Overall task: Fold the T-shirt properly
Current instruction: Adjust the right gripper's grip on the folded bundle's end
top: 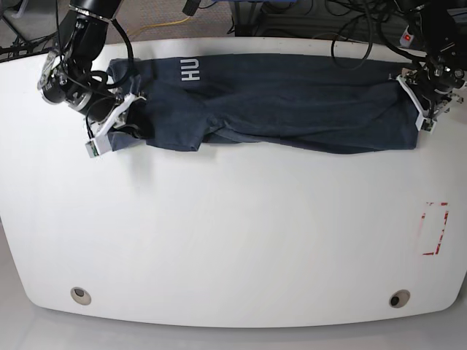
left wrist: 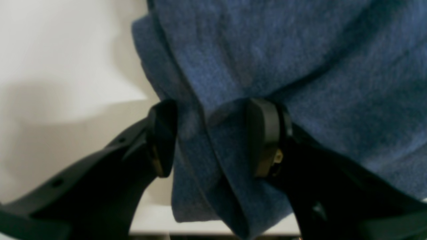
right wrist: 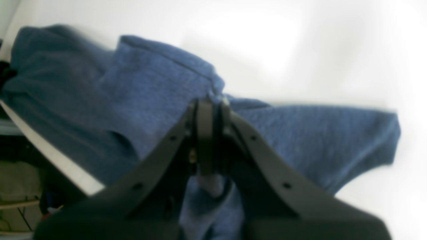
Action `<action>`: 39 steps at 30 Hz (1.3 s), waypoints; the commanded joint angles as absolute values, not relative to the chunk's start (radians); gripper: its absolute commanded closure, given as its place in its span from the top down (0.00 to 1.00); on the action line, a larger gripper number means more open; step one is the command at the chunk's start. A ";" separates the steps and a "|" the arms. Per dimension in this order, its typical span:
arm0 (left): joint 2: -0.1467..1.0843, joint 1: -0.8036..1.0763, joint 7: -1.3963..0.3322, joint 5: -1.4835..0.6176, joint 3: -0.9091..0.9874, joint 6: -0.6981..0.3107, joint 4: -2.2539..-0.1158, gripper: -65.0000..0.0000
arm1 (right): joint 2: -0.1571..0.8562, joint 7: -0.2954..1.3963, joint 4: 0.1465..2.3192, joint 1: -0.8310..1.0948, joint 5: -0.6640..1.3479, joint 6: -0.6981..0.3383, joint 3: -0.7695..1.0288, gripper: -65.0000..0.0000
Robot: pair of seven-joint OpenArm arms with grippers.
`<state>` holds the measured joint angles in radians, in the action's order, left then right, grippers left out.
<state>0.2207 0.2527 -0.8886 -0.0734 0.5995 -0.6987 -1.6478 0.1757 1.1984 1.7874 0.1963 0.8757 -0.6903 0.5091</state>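
Note:
The T-shirt (top: 292,102) lies as a long dark slate-blue band across the far part of the white table (top: 233,233), with the white letters "HU" (top: 191,69) showing near its left end. My right gripper (top: 124,120) is at the band's left end. In the right wrist view this gripper (right wrist: 211,110) is shut tight on a pinch of the blue cloth (right wrist: 150,86). My left gripper (top: 422,102) is at the band's right end. In the left wrist view its fingers are part open over the cloth (left wrist: 283,60).
A red-outlined rectangle (top: 435,228) is marked on the table at the right. Two round holes (top: 81,295) (top: 398,298) sit near the front edge. Cables (top: 350,22) lie behind the far edge. The shirt lies short of the table edge (right wrist: 50,150) in the right wrist view.

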 commanded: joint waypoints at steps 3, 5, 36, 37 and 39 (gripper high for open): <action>0.232 0.255 -0.848 -0.071 0.601 -0.698 -1.655 0.47 | 0.202 1.184 1.842 0.265 0.955 -0.698 0.527 0.00; 0.234 0.257 -0.849 -0.071 0.601 -0.698 -1.655 0.47 | 0.206 1.184 1.842 0.291 0.963 -0.698 0.527 0.00; 0.236 0.257 -0.846 -0.071 0.605 -0.698 -1.653 0.47 | 0.202 1.125 1.844 0.360 0.969 -0.698 0.415 0.57; 0.236 0.257 -0.846 -0.071 0.605 -0.698 -1.653 0.47 | 0.199 1.124 1.830 0.352 0.946 -0.698 0.409 0.54; 0.236 0.257 -0.846 -0.071 0.605 -0.698 -1.653 0.47 | 0.188 1.122 1.774 0.321 0.860 -0.698 0.398 0.44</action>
